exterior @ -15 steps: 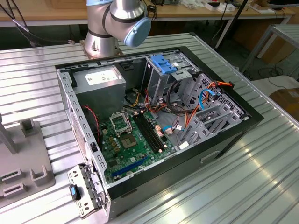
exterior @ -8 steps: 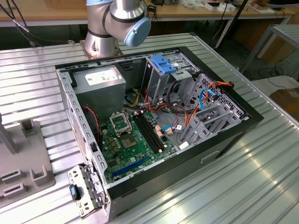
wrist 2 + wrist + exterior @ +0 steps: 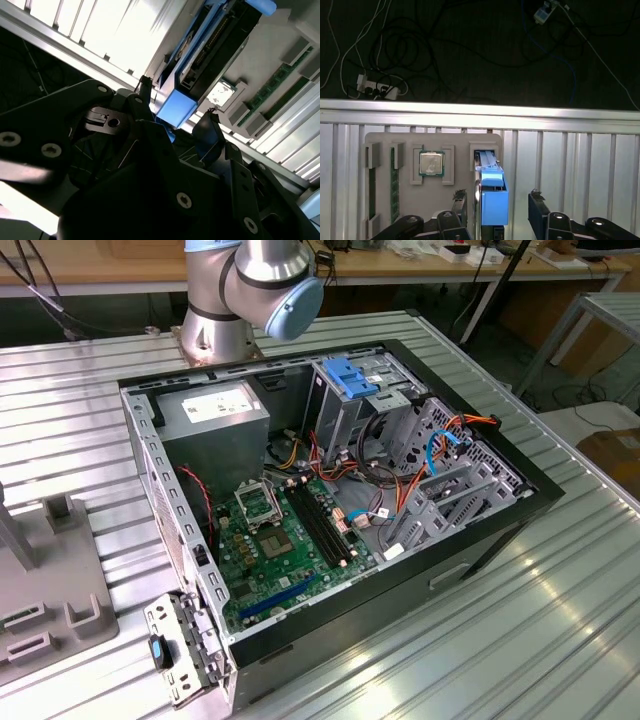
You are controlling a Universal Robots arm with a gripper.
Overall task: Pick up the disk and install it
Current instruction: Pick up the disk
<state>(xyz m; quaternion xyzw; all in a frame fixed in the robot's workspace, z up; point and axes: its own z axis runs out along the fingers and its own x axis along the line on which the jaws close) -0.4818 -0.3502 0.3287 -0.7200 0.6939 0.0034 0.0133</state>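
Observation:
The disk [image 3: 494, 205] stands on edge in a slot of a grey holder [image 3: 455, 142], its bright blue rail end facing the camera. In the second wrist view the disk [image 3: 220, 45] shows its dark body, connector edge and blue frame. My gripper [image 3: 497, 200] is open in both wrist views, with its two dark fingertips [image 3: 461, 200] either side of the blue end. One fingertip is close beside the disk and the other stands a clear gap away. The gripper [image 3: 177, 107] holds nothing.
The holder also carries a processor chip [image 3: 431, 163] and green memory sticks [image 3: 394, 185]. The open computer case [image 3: 500, 540] lies on the ribbed metal table, with a blue latch piece [image 3: 350, 375] on its drive cage. Just past the holder is the table edge [image 3: 480, 107], with cables on the floor beyond.

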